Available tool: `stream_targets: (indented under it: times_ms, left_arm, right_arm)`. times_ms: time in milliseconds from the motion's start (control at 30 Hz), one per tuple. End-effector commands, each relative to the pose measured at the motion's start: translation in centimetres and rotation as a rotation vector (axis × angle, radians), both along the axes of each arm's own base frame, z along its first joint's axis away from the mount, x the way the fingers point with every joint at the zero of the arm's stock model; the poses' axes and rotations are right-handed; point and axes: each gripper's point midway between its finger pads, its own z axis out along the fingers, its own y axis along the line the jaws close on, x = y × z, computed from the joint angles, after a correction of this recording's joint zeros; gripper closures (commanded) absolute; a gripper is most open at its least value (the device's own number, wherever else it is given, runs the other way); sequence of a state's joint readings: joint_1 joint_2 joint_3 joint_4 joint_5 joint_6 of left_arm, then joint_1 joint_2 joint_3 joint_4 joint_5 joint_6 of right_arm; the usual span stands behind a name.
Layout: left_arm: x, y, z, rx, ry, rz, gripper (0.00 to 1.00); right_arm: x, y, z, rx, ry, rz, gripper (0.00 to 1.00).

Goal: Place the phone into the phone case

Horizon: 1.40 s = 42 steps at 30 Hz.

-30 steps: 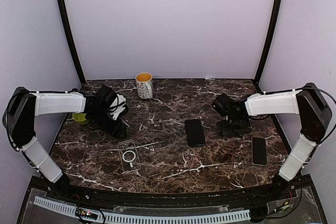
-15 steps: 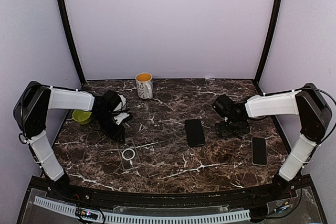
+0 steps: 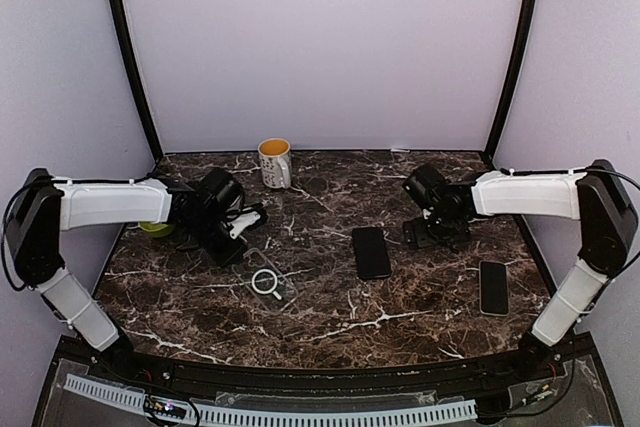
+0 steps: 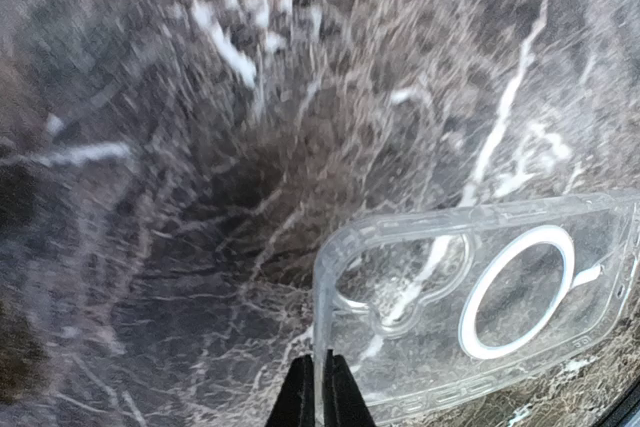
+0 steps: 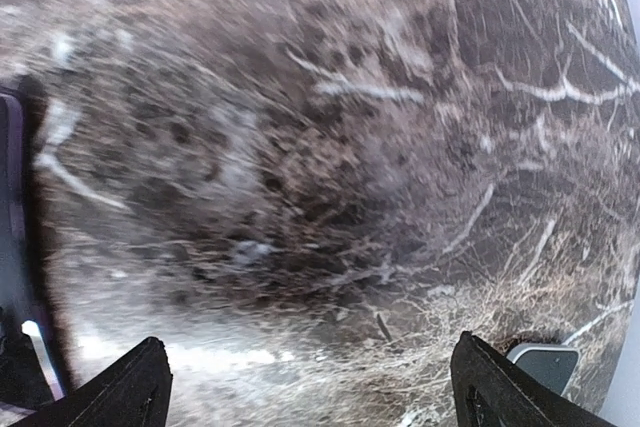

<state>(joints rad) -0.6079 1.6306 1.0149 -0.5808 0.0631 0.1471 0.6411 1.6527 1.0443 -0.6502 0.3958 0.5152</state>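
Left claw is pressed together on the rim of the clear phone case, pinching its soft wall. The case lies flat on the marble tabletop, near left of centre. A second phone sits by the right edge. The black phone lies to the case's right, a little farther back. My right claw hangs spread and empty just beyond it. A mug stands at the back. I judge I am placing the case. Next the right claw must lift the flat phone by its edges and bring it over.
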Motion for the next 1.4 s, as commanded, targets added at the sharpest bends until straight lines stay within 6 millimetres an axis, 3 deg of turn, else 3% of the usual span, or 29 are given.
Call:
stream_targets:
  times_ms: [0, 67, 167, 233, 333, 433, 567, 700, 800, 967, 1067, 1133, 1167, 1200, 1233, 1367]
  left_arm:
    - [2.7, -1.9, 8.7, -0.09, -0.371, -0.079, 1.0]
    - [2.7, -3.0, 11.7, -0.129, -0.471, -0.119, 1.0]
    - [2.3, -4.2, 15.4, -0.161, -0.595, -0.18, 1.0]
    - [2.1, -5.0, 18.0, -0.169, -0.675, -0.224, 1.0]
    - [1.9, -5.7, 20.4, -0.165, -0.755, -0.268, 1.0]
    - [1.6, -6.4, 22.3, -0.176, -0.807, -0.304, 1.0]
    - [1.1, -7.0, 22.8, -0.17, -0.828, -0.345, 1.0]
    - [0.9, -7.6, 22.5, -0.146, -0.838, -0.372, 1.0]
    - [0.9, -7.7, 22.5, -0.148, -0.843, -0.37, 1.0]
    - [0.6, -7.9, 22.5, -0.17, -0.834, -0.369, 1.0]
    - [0.5, -8.0, 22.3, -0.181, -0.813, -0.364, 0.99]
    - [0.4, -8.1, 21.8, -0.191, -0.777, -0.343, 0.58]
    - [0.4, -8.2, 21.5, -0.198, -0.758, -0.322, 0.21]
    - [0.4, -8.0, 21.1, -0.191, -0.743, -0.314, 0.11]
    - [0.6, -7.8, 20.6, -0.178, -0.733, -0.291, 0.04]
    - [1.6, -7.4, 18.6, -0.135, -0.689, -0.249, 0.01]
  right_arm:
    - [1.0, 5.3, 5.7, 0.15, -0.115, 0.152, 0.01]
    - [0.6, 8.8, 8.5, 0.228, -0.16, 0.27, 0.01]
    - [-0.9, 15.9, 13.8, 0.452, -0.235, 0.504, 0.01]
    - [-3.0, 20.3, 17.5, 0.61, -0.266, 0.66, 0.01]
    - [-5.3, 25.1, 22.2, 0.786, -0.319, 0.823, 0.03]
    - [-6.7, 28.2, 23.4, 0.853, -0.316, 0.916, 0.03]
    - [-7.7, 30.7, 21.4, 0.845, -0.239, 0.968, 0.09]
    - [-7.9, 31.7, 19.5, 0.805, -0.187, 0.978, 0.28]
    - [-7.6, 31.3, 18.4, 0.771, -0.173, 0.952, 0.45]
    - [-7.4, 30.6, 17.8, 0.773, -0.182, 0.904, 1.0]
    - [-6.3, 29.2, 16.6, 0.741, -0.162, 0.803, 1.0]
    - [-5.4, 27.4, 15.0, 0.756, -0.085, 0.68, 1.0]
    - [-5.3, 26.1, 13.3, 0.769, -0.031, 0.62, 1.0]
    - [-5.4, 25.5, 13.1, 0.808, -0.002, 0.574, 1.0]
    - [-6.3, 24.6, 11.2, 0.825, 0.05, 0.526, 1.0]
    - [-9.7, 22.5, 7.4, 0.946, 0.184, 0.361, 1.0]
